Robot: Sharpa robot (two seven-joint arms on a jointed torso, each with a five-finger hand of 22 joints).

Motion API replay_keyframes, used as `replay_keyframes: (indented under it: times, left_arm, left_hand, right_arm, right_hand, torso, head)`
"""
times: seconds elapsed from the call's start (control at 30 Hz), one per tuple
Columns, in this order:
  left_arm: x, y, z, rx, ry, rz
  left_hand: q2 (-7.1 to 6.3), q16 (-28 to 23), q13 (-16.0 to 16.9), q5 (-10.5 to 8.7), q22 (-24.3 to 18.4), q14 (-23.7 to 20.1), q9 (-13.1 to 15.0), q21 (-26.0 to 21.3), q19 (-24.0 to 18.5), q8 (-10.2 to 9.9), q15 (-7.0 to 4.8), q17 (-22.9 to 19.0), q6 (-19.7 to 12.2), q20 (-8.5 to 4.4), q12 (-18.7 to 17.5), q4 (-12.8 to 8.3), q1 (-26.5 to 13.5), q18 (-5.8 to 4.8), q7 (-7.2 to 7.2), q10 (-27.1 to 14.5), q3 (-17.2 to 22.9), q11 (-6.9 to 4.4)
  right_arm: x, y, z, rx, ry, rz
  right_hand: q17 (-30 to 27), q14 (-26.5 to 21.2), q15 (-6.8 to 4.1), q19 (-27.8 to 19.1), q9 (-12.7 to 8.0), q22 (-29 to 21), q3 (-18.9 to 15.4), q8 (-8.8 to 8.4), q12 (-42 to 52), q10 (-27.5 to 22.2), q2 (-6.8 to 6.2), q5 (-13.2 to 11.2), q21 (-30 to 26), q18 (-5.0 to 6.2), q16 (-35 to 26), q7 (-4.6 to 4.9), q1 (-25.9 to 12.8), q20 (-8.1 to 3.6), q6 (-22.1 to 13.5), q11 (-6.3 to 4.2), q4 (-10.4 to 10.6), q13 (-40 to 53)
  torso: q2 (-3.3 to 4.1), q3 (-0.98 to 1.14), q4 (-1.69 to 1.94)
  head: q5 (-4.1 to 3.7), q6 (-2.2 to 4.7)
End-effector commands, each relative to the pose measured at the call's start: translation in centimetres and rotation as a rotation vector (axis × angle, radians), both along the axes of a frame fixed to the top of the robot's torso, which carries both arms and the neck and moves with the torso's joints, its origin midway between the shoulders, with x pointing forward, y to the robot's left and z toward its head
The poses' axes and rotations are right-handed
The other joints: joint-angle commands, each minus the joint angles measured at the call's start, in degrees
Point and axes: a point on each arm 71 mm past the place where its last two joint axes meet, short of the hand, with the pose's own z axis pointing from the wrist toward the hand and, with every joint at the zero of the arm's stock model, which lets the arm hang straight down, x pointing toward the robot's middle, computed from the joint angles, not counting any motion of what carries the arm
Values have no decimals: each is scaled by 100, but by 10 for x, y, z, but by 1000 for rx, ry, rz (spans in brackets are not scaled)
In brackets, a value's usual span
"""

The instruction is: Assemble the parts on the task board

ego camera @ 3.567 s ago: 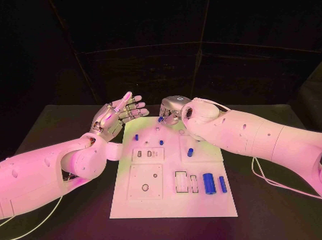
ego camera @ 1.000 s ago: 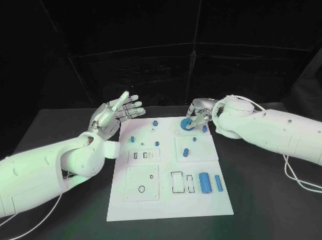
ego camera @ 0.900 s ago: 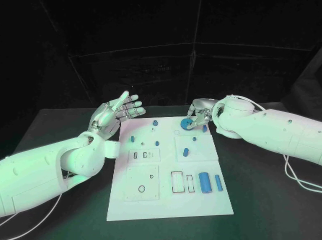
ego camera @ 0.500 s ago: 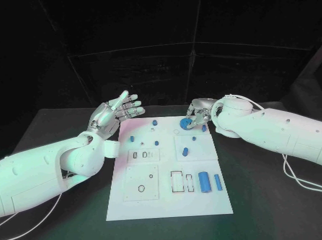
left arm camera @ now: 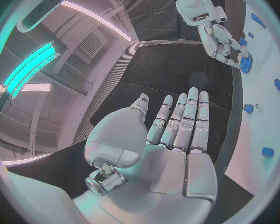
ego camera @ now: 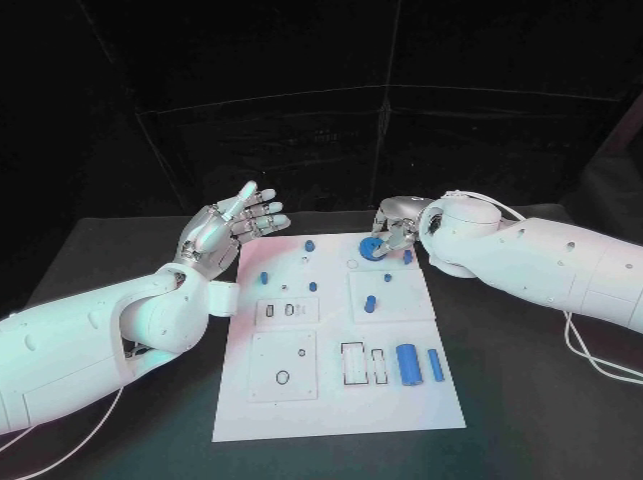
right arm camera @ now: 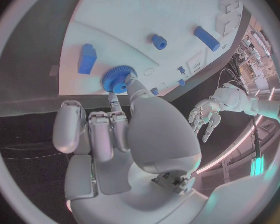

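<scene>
The white task board (ego camera: 336,400) lies in the middle of the black table. My right hand (ego camera: 390,232) is at its far right corner and pinches a blue gear (ego camera: 369,248) between thumb and a finger, low over the board. In the right wrist view the blue gear (right arm camera: 118,78) sits at the fingertips of my right hand (right arm camera: 115,129), next to a small round hole. My left hand (ego camera: 235,225) is raised beside the board's far left corner, fingers spread, holding nothing. In the left wrist view my left hand (left arm camera: 171,134) is likewise bare, with the blue gear (left arm camera: 246,63) beyond it.
Small blue pegs (ego camera: 262,277) stand in the board's far half. A thick blue cylinder (ego camera: 408,360) and a thin one (ego camera: 437,364) lie near its right edge beside rectangular slots (ego camera: 359,363). A blue block (right arm camera: 86,58) sits close to the gear.
Since the earliest frame my right hand has moved to the right along the board's far edge. Over the last second both hands stay almost still.
</scene>
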Motion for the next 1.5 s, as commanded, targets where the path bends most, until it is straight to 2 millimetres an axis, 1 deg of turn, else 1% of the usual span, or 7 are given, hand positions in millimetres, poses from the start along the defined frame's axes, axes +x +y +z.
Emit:
replay_keyframes:
  times: [0.03,0.33,0.57,0.73,0.93,1.13,1.5]
  left_arm:
    - [-1,-2,3,-24,-20,-17]
    - [0,1,2,-32,-5,-18]
    - [-1,1,2,-34,-4,-20]
    - [-1,2,2,-34,-4,-19]
    - [-1,2,2,-35,-4,-20]
    - [-1,2,2,-34,-4,-18]
    - [0,0,2,-35,-5,-19]
  left_hand:
    - [19,-28,5,8,-7,45,7,11,52,31,0,-6,2,7,21,-15,51,101,491,36,33,0]
    - [21,-29,4,8,-8,44,7,10,52,31,0,-6,0,7,20,-14,50,101,491,34,34,0]
    - [21,-29,4,8,-8,44,7,10,52,31,0,-6,0,7,20,-14,50,101,491,34,34,0]
    - [21,-29,4,8,-8,44,7,10,52,31,0,-6,0,7,20,-14,50,101,491,34,34,0]
    - [21,-29,4,8,-8,44,7,10,52,31,0,-6,0,7,20,-14,50,101,491,34,34,0]
    - [21,-29,4,8,-8,44,7,10,52,31,0,-6,0,7,20,-14,50,101,491,34,34,0]
    - [27,-38,3,7,-13,36,5,5,51,28,3,-11,-14,8,14,-6,42,99,491,22,35,2]
  right_arm:
    - [-3,0,-8,-80,-14,-7]
    - [-7,6,-4,-36,-102,0]
    - [-13,13,5,14,-195,24]
    - [-24,28,13,44,-259,79]
    - [-35,55,19,52,-311,158]
    - [-36,75,19,43,-332,199]
    - [-37,97,4,23,-292,232]
  right_hand:
    - [1022,521,-38,6,12,10,41,42,10,368,43,115,16,-45,17,-7,-18,-24,101,-44,-31,1157]
    - [1019,520,-79,43,-11,89,297,36,1,369,117,687,49,-59,16,-65,-65,-63,249,-103,-108,1159]
    - [1508,617,51,92,-19,196,913,-74,-6,377,-22,855,99,-75,185,-14,-296,27,349,-70,-230,1168]
    - [1508,617,44,109,-18,237,1243,-145,-10,383,-145,777,117,-77,185,-39,-534,-42,357,-104,-244,1176]
    - [1508,617,127,108,-8,253,1579,-200,-14,384,-219,691,128,-98,185,18,-679,162,407,24,-271,1182]
    - [1508,617,176,121,-10,288,1638,-228,-12,386,-289,670,143,-95,185,28,-720,164,407,28,-286,1185]
    - [1508,617,188,128,-12,309,1697,-256,-17,382,-310,639,154,-98,185,42,-736,174,401,38,-305,1181]
  torso:
    - [-1,1,14]
    - [-2,0,7]
    - [-1,3,2]
    - [-2,2,2]
    - [7,10,15]
    - [1,-9,13]
    - [10,5,-2]
  head:
    - [6,38]
    - [39,61]
    - [59,69]
    - [74,72]
    - [104,72]
    - [123,52]
    - [184,12]
